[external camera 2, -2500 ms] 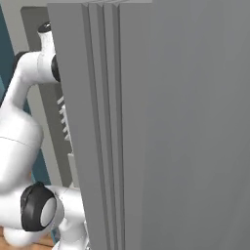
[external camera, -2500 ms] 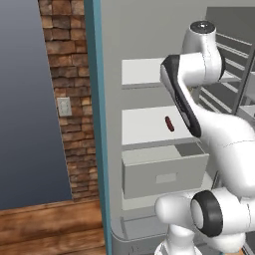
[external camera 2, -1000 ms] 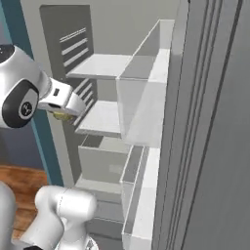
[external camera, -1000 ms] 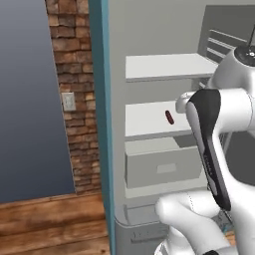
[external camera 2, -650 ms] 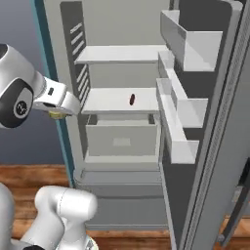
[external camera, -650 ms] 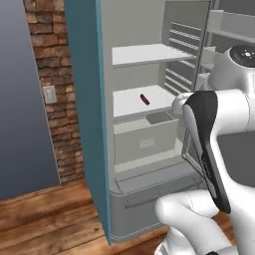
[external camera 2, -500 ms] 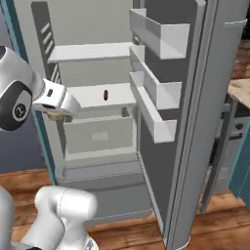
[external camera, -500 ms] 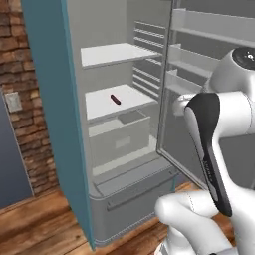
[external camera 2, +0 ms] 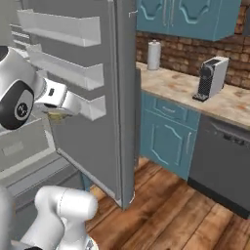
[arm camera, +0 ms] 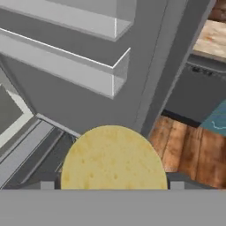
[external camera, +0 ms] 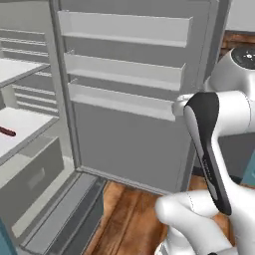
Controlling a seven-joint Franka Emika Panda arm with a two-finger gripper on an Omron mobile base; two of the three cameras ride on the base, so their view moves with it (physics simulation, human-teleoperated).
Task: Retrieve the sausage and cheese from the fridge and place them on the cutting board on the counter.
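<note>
Both base views behind the arm, sharing the open fridge (external camera: 124, 124) door (close), hand view looking down.

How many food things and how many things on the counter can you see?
Food: 2, the sausage on the fridge shelf and the round yellow cheese in the gripper.
On the counter: 2, the paper towel roll and the coffee machine.
Total: 4

Pale yellow mottled cheese (arm camera: 114, 158), grey fridge (external camera: 129, 144)
</note>
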